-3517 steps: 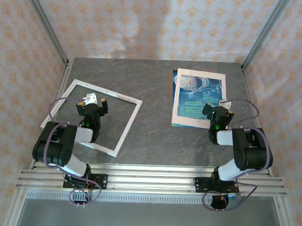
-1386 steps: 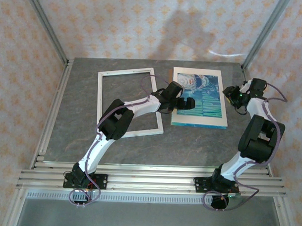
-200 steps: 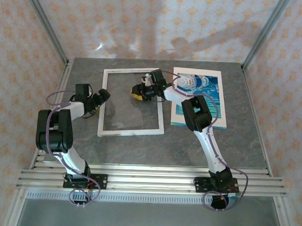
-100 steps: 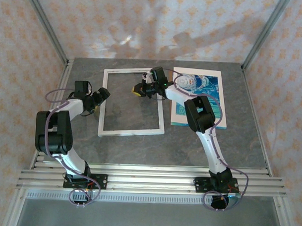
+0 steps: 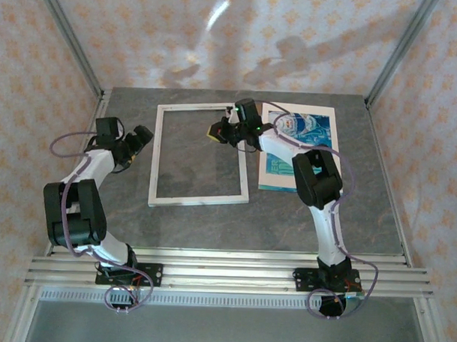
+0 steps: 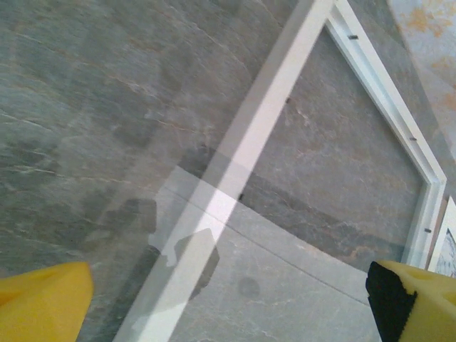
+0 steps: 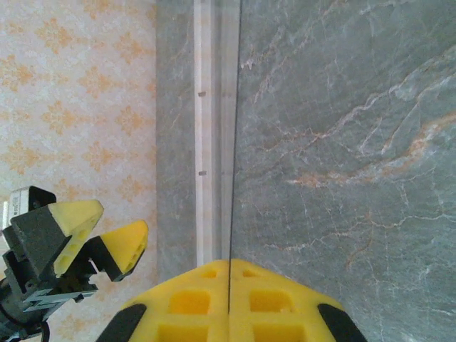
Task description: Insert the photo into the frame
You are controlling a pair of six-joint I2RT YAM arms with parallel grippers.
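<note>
The left pincer (image 5: 138,144) is wide open and has nothing in it (its two yellow fingers (image 6: 43,303) sit far apart at the bottom of its own camera). It hangs over the grey table (image 5: 212,223), just beside the left side of the frame (image 5: 155,153).

A little farther back is the right pincer (image 5: 215,131). It is shut tight. In its own camera the two fingers press together on the edge of a thin clear sheet (image 7: 234,142), which runs straight up from between them. From the left camera the sheet looks like a pale see-through patch lying across the frame's white side. The right arm (image 5: 314,181) reaches over the photo (image 5: 320,129) to get there, and its pincer is above the far right corner of the frame.

The frame lies flat, and the grey table shows through its middle. The blue photo lies flat on the table just to the right of the frame, outside it.

Behind the table stands a wall (image 5: 143,33) with little orange shapes on it.
</note>
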